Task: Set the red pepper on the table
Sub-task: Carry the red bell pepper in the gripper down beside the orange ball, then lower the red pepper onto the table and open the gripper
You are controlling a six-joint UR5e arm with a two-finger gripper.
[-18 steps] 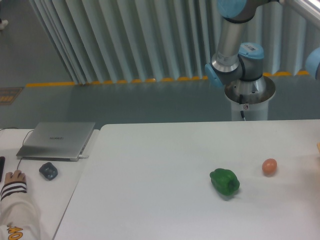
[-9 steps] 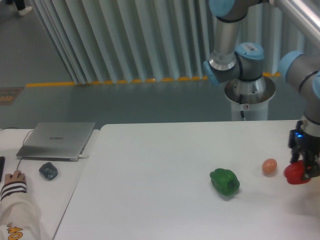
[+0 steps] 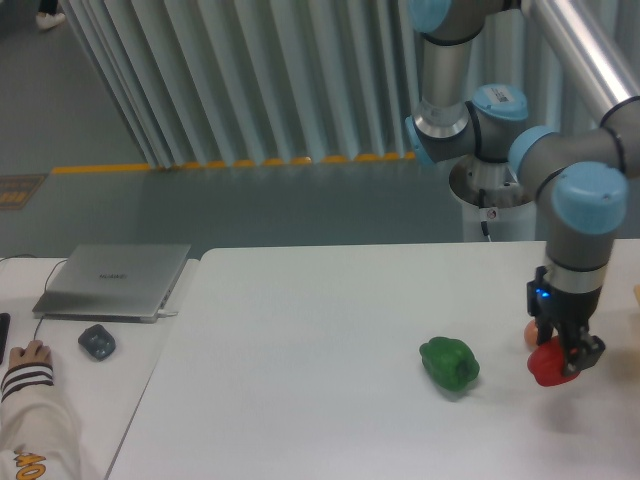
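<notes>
1. One gripper (image 3: 562, 352) clamped on the red pepper (image 3: 549, 365), right of the green pepper (image 3: 449, 363)
2. Red pepper well above the table (image 3: 300, 380), not touching it
3. Orange-brown ball (image 3: 532, 332) mostly hidden behind gripper, right of the green pepper

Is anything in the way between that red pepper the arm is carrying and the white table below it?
Nothing visible. The pincer holds the red pepper well above bare table. The green pepper lies off to its left, and the orange ball sits just behind it.
</notes>
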